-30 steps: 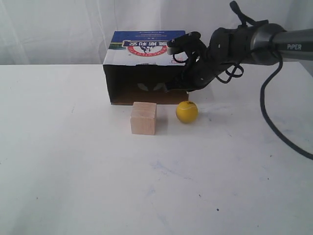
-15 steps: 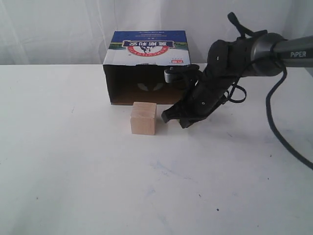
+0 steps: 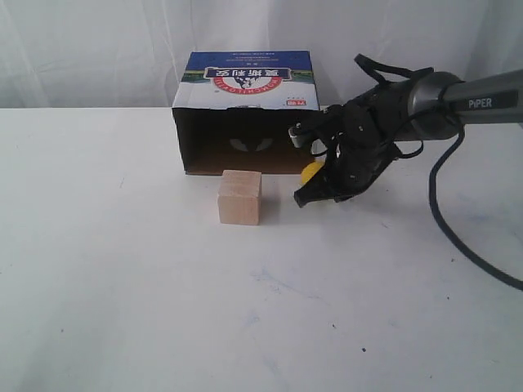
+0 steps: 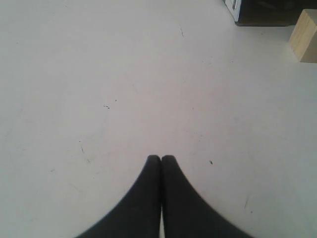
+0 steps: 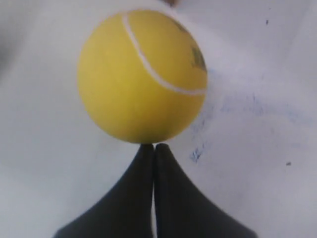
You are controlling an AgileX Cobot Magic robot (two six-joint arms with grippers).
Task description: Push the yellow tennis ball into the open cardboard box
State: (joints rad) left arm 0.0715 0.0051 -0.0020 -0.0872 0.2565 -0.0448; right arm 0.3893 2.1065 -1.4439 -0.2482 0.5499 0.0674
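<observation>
Only a sliver of the yellow tennis ball (image 3: 310, 171) shows in the exterior view, just off the right end of the open cardboard box's (image 3: 245, 82) dark mouth. My right gripper (image 3: 306, 195) covers most of it from the near side. In the right wrist view the ball (image 5: 141, 74) fills the upper part, and the shut right gripper (image 5: 154, 146) touches it with its fingertips. My left gripper (image 4: 161, 158) is shut with nothing in it over bare table, far from the ball, and does not show in the exterior view.
A pale wooden cube (image 3: 239, 197) stands in front of the box mouth, left of the ball; it also shows at the edge of the left wrist view (image 4: 307, 29) beside a box corner (image 4: 257, 11). A black cable (image 3: 445, 220) trails from the right arm.
My right gripper came down from in front of the box to the table on the ball's near side. The ball has shifted toward the box and is now mostly hidden by the gripper.
</observation>
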